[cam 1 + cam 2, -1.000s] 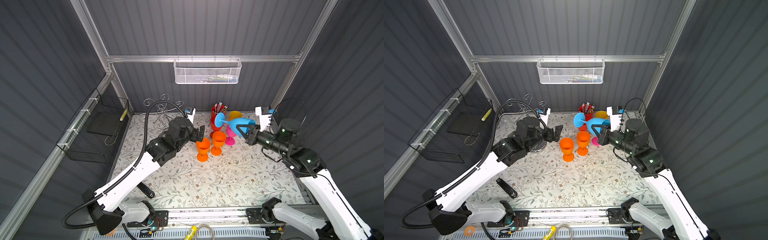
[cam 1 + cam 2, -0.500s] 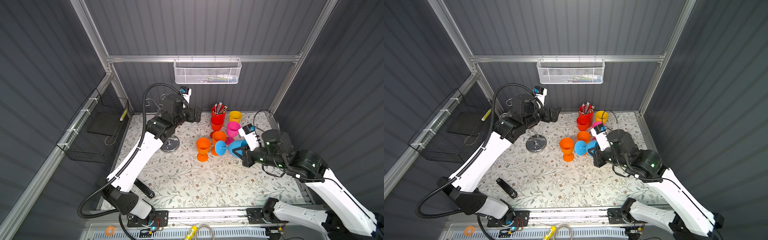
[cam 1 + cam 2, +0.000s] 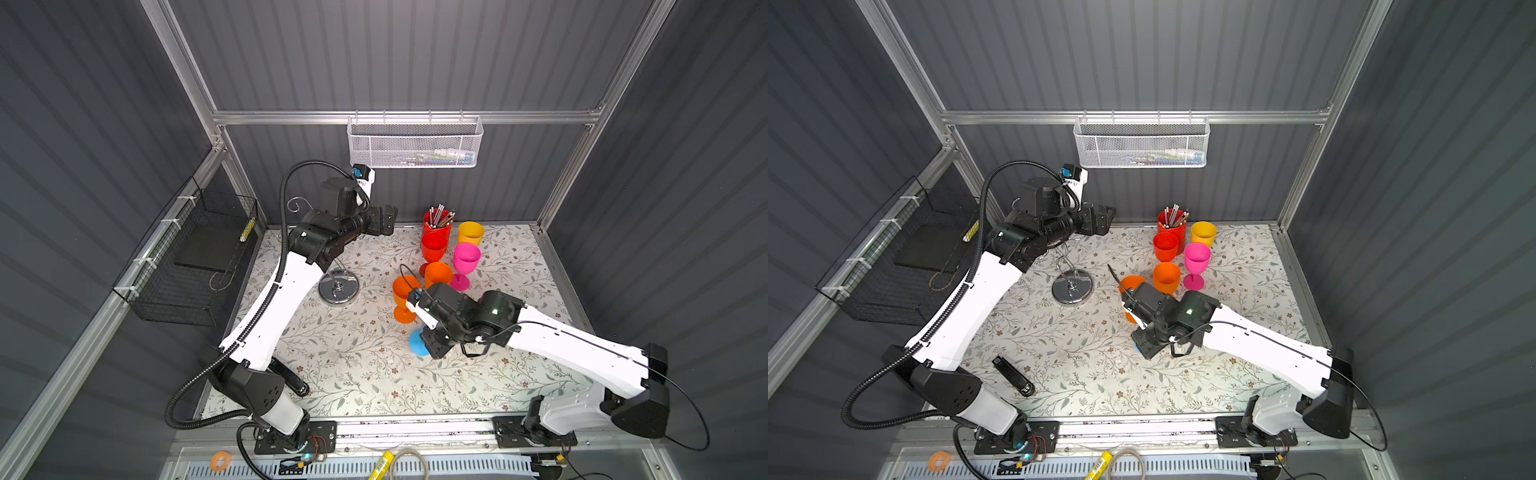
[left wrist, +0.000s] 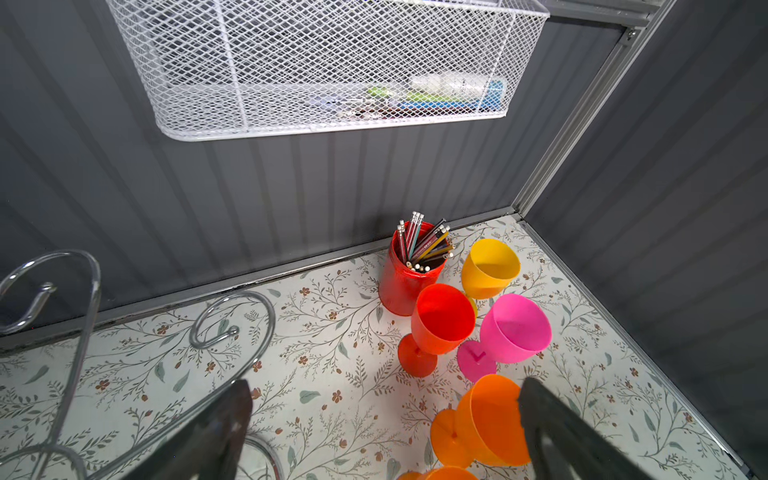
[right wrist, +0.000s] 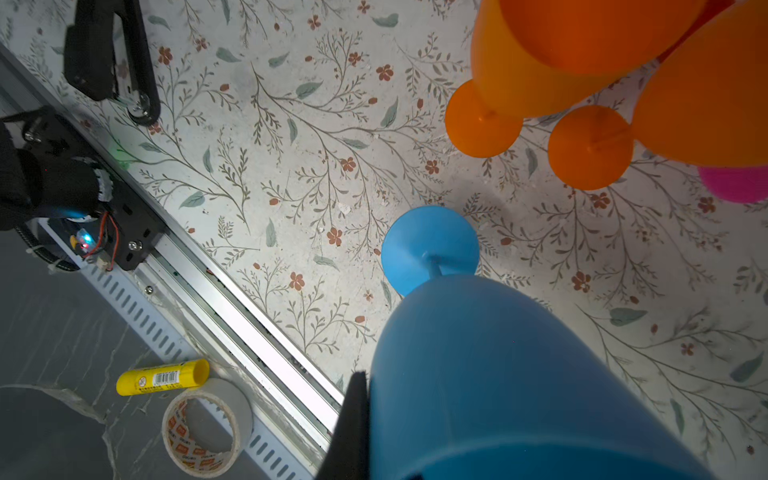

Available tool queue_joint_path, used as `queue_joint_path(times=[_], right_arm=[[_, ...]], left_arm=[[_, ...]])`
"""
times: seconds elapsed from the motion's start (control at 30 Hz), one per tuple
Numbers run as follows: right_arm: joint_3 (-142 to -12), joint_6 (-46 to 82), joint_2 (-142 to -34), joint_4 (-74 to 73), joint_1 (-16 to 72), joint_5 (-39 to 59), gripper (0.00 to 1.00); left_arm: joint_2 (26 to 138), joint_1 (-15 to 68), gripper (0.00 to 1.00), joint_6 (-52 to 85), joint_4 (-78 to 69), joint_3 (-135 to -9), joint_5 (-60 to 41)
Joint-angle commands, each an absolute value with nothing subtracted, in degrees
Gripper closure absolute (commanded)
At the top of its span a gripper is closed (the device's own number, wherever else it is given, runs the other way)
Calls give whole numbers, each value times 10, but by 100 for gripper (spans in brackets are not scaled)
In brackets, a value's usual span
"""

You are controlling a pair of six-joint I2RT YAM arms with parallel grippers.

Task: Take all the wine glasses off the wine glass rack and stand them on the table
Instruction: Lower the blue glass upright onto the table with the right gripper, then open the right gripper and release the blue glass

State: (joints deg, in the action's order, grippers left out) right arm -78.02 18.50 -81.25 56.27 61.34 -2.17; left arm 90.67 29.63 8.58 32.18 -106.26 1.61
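Blue wine glass [image 5: 519,374] was off the wine glass rack [image 3: 338,286] and well clear of it. It was upright, foot low over the floral mat [image 3: 357,374], just in front of the two orange glasses [image 3: 405,297]. Couldn't confirm foot contact from any angle.

Right gripper [image 3: 432,347] was clamped on the bowl, with one finger [image 5: 349,424] visible against its outside wall.

Change over the last second:
- The right arm had carried the blue wine glass from high and tilted near the red pencil cup [image 3: 436,222], through a sideways pose by the orange pair, down to this upright spot mid-mat.
- Left gripper [image 4: 382,436] had gone from beside the rack to up over its scroll arms [image 4: 232,328] near the back wall. Its jaws were spread fully and held nothing.

The scroll arms in the left wrist view were bare. Red glass [image 3: 432,245], pink glass [image 3: 466,257] and yellow glass [image 3: 470,232] stood behind the orange ones.

My read: removal was done, only set-down and release were left. Risk: the bowl sat close to the orange glasses, so opening and backing out should go away from them.
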Motion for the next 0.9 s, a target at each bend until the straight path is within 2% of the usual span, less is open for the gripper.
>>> queue_joint_path(times=[0.0, 0.33, 0.4, 0.6, 0.67, 0.87], right_arm=[[-794, 176, -842, 550, 623, -30, 100], [-831, 160, -944, 539, 626, -36, 100], [-838, 158, -953, 537, 626, -34, 97], [-844, 151, -965, 535, 626, -28, 69], [-848, 150, -959, 533, 626, -33, 57], [-858, 138, -918, 515, 625, -52, 30]], left_arm=[[901, 296, 0, 81, 325, -1073, -3], [869, 296, 0, 80, 327, -1065, -17], [861, 296, 0, 79, 330, -1065, -17], [845, 296, 0, 75, 337, -1070, -14], [837, 296, 0, 73, 339, -1072, -10], [805, 296, 0, 64, 354, -1072, 15]])
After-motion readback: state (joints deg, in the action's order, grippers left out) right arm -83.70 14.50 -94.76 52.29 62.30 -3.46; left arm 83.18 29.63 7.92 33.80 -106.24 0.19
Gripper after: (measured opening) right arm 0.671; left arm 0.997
